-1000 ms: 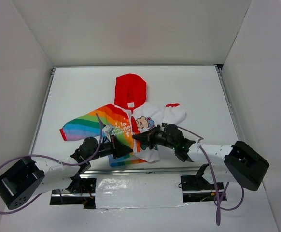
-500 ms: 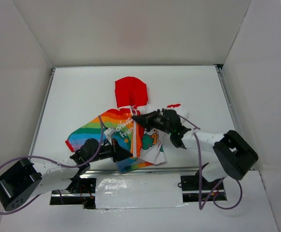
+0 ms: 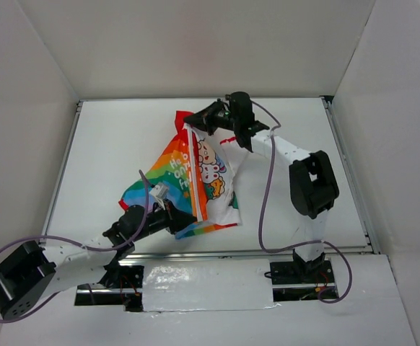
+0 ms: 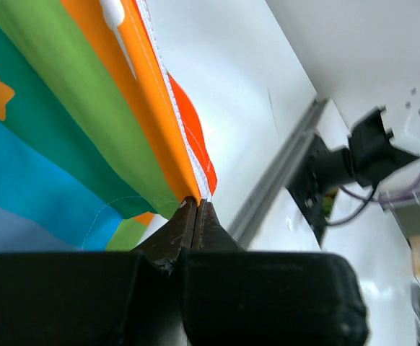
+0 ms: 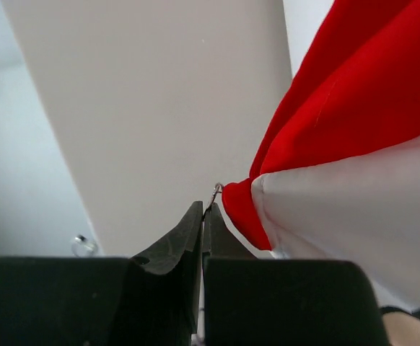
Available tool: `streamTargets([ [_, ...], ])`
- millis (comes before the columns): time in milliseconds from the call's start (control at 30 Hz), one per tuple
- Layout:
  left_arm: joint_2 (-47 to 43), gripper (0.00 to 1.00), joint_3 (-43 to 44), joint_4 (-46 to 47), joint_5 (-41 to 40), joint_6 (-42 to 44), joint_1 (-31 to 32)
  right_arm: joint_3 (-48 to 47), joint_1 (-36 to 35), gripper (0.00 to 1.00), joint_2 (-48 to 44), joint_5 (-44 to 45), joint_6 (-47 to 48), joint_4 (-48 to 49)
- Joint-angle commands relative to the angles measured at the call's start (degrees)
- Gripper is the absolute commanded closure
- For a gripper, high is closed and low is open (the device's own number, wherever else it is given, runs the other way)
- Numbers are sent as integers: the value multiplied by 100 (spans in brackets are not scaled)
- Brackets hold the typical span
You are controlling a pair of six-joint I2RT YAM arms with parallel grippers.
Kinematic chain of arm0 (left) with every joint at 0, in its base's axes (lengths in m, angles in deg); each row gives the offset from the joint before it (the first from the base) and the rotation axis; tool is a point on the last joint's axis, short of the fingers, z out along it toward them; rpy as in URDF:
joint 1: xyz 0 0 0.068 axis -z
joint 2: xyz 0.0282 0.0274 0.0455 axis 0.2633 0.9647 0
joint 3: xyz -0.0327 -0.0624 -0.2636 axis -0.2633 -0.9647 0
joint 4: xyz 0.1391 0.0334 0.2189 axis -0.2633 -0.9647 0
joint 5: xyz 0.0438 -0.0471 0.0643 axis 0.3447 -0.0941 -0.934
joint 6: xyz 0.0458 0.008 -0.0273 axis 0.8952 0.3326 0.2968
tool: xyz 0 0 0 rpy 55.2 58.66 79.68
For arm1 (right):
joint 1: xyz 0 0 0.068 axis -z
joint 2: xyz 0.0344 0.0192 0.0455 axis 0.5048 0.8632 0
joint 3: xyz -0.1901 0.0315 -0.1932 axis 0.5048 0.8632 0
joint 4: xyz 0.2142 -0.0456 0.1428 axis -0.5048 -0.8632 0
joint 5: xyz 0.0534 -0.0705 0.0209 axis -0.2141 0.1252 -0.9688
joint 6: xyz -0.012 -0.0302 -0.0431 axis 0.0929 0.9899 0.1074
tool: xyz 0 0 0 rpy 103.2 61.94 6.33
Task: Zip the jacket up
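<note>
The jacket (image 3: pixel 188 173) hangs stretched between my two grippers, its rainbow half on the left and its white cartoon half on the right. My left gripper (image 3: pixel 186 220) is shut on the bottom hem by the white zipper tape (image 4: pixel 177 115), near the table's front. In the left wrist view its tips (image 4: pixel 198 205) pinch the orange edge. My right gripper (image 3: pixel 198 122) is far back, at the jacket's red top end. It (image 5: pixel 204 209) is shut on the small metal zipper pull (image 5: pixel 216 192), next to the red collar (image 5: pixel 242 209).
White walls enclose the white table (image 3: pixel 109 144). A metal rail (image 3: pixel 282 251) runs along the front edge, with a silver taped strip (image 3: pixel 206 288) in front of it. The right arm's base (image 4: pixel 347 162) shows in the left wrist view.
My right gripper has swung from near the hem to the far back with the zipper pull. The jacket has risen and stretched out. My left gripper has stayed at the hem.
</note>
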Motion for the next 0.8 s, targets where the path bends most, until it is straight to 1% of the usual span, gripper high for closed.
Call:
streamTargets([
  [0, 245, 100, -18, -593, 496, 154, 194, -1443, 356, 100, 94, 308, 1227, -138],
  [33, 307, 100, -1, -558, 417, 172, 194, -1592, 408, 100, 137, 334, 1542, -332],
  [133, 702, 100, 131, -531, 207, 155, 194, -1936, 497, 100, 190, 317, 1939, -544],
  [200, 1054, 100, 271, -531, 136, 102, 194, -1832, 523, 100, 217, 159, 2019, -527],
  [233, 1159, 100, 298, -505, 83, 49, 194, -1579, 506, 100, 234, 141, 2081, -449],
  [333, 1554, 100, 342, -347, -83, -74, 194, -1235, 497, 100, 462, -183, 2108, -53],
  [400, 1608, 94, 439, -504, -189, -118, 194, -1207, 506, 100, 612, -455, 2186, 132],
  [433, 1617, 87, 465, -548, -233, -118, 194, -1251, 497, 100, 673, -517, 2222, 176],
  [500, 1486, 76, 527, -828, -339, -127, 202, -1382, 497, 100, 823, -640, 2335, 106],
  [533, 1311, 67, 588, -969, -470, -110, 203, -1583, 497, 100, 867, -658, 2380, -51],
  [567, 1188, 61, 632, -1353, -558, -101, 203, -1698, 488, 97, 928, -702, 2467, -131],
  [600, 1039, 56, 684, -1618, -689, -92, 203, -1934, 497, 68, 938, -763, 2512, -166],
  [633, 698, 40, 815, -1891, -804, -83, 203, -2032, 497, 47, 946, -799, 2547, -193],
  [667, 512, 34, 912, -2207, -1101, -74, 203, -2173, 497, 32, 947, -834, 2573, -376],
  [700, 110, 28, 1000, -2836, -1243, -31, 203, -2487, 506, 1, 929, -852, 2704, -508],
  [733, -103, 25, 1193, -3138, -1271, -13, 203, -2656, 506, 0, 912, -843, 2810, -875],
  [767, -279, 22, 1308, -3446, -1480, 5, 194, -2866, 514, 0, 894, -808, 2915, -1113],
])
